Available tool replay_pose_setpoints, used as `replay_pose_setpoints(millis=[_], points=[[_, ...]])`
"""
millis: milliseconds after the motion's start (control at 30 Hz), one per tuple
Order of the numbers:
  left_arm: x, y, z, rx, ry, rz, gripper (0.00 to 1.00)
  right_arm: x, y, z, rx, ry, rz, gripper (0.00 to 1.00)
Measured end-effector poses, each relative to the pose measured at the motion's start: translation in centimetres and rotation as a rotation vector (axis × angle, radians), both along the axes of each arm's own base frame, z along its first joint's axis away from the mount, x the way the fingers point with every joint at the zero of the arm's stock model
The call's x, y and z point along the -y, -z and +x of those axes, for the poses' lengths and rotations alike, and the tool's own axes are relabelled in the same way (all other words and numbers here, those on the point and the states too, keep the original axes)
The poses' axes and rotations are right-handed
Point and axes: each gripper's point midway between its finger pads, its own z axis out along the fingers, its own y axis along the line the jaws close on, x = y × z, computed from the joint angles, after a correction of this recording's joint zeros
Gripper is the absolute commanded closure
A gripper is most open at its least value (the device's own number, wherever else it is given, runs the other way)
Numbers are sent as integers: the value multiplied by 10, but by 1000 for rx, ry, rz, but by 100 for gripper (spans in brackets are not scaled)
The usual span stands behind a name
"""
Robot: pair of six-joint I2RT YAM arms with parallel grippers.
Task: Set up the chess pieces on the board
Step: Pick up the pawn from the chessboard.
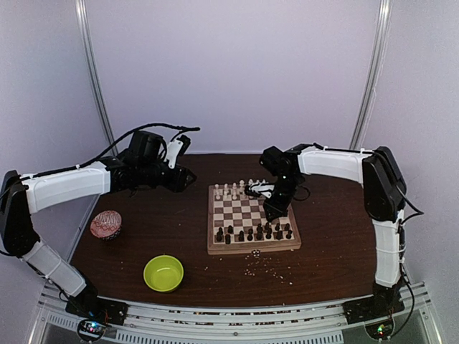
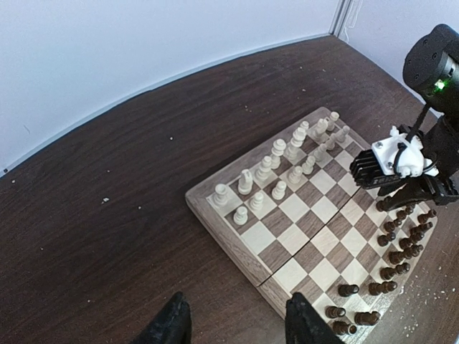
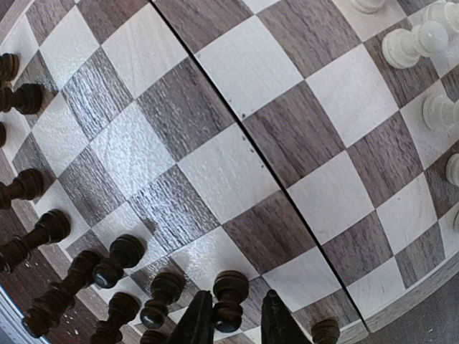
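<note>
One chess piece [image 3: 230, 287] sits between the fingertips of the right tool [image 3: 236, 301], on the board [image 3: 215, 165]. Remaining set-mates [image 3: 125, 251] sit mostly left of tool; opposing set [image 3: 409, 44] ahead-right.

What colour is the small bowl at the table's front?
Lime green: the round bowl shows best in the overhead view.

**Top external view:** fixed high behind the arm bases, looking down and forward. It takes in the whole tabletop [image 1: 143, 244] up to its far edge. Range: distant.

**Left wrist view:** set off the left edge of the board [image 2: 237, 229], facing obliquely across it toward the tabletop's far-right corner. Range: moderate. The left gripper [image 2: 233, 326] shows at the frame bottom.

**Right wrist view:** above the board, facing steeply down. Range: very close.

**Overlap:** all three views share the board. The top and left wrist views also share the right gripper [image 2: 393, 199].
</note>
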Motion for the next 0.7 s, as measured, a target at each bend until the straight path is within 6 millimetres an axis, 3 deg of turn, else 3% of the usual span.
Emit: replay_pose_setpoints(millis=[233,367,567,700], points=[[0,0,0,-1,1,0,53,-1,2,1,-4,1,-2,89],[0,0,0,-2,1,0,53,-11,-10,4,14,-11,27,90],[0,0,0,-2,0,0,53,-50,-42,7,66,-74,111,90],[-1,0,0,0,-2,1,52,-80,-43,-6,54,-138,137,89]])
